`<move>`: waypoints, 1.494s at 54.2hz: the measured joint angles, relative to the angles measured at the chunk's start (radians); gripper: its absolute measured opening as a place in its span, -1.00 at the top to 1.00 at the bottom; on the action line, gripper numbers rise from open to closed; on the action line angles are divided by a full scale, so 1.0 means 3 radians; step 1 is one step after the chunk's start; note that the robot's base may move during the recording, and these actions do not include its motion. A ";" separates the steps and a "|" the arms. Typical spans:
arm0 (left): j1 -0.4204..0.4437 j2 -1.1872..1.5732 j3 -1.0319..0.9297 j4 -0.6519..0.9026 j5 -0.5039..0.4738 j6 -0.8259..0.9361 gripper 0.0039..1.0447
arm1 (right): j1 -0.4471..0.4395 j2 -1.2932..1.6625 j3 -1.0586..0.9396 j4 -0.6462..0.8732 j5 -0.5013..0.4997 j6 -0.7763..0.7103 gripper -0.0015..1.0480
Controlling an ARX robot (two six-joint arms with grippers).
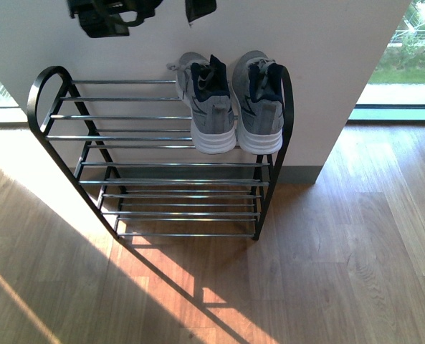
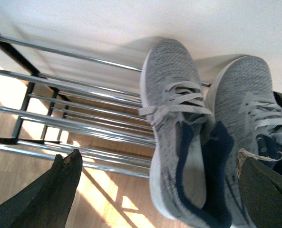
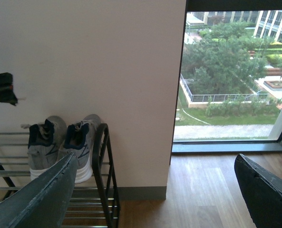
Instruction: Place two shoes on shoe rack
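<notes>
Two sneakers (image 1: 213, 107) crowd the shoe rack's (image 1: 119, 117) top-tier right edge; leftward rods lie open. Left gripper (image 2: 158, 156) and right gripper (image 3: 155, 161) are spread, seemingly empty.

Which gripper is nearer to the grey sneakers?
Left. The left gripper hangs open just above the grey sneakers; the right gripper, also open, is farther, past the right end of the shoe rack.

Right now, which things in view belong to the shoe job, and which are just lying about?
Job:
- left sneaker, on the top tier
- right sneaker, beside it
- shoe rack

Not the job (no loose things, only surroundings):
- wall
- wood floor
- window
</notes>
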 joint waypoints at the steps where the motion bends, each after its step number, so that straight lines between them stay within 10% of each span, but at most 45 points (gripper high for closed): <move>1: 0.0005 -0.0050 -0.0072 0.0036 -0.0014 0.0011 -0.83 | 0.0000 0.0000 0.0000 0.0000 0.0000 0.0001 -0.82; 20: 0.0264 -0.2951 -0.3011 0.0525 -0.0679 0.0225 -0.83 | 0.0000 0.0000 0.0000 0.0000 -0.0001 0.0001 -0.82; 33: 0.0354 -0.3803 -0.3480 0.0319 -0.0746 0.0205 -0.81 | 0.0000 0.0000 0.0000 0.0000 -0.0001 0.0001 -0.82; 39: 0.0511 -0.3878 -0.4178 0.2037 -0.0017 0.0885 -0.44 | 0.0000 -0.0001 0.0000 0.0000 0.0000 0.0001 -0.82; 47: 0.0629 -0.4121 -0.4660 0.2998 0.0181 0.1329 -0.03 | 0.0000 -0.0001 0.0000 0.0000 0.0001 0.0001 -0.82; 61: 0.0861 -0.4679 -0.5141 0.2984 0.0395 0.1509 0.97 | 0.0000 -0.0001 0.0000 0.0000 0.0000 0.0001 -0.82; 81: 0.1213 -0.5370 -0.5445 0.2611 0.0727 0.1532 0.98 | 0.0000 -0.0001 0.0000 0.0000 0.0000 0.0001 -0.82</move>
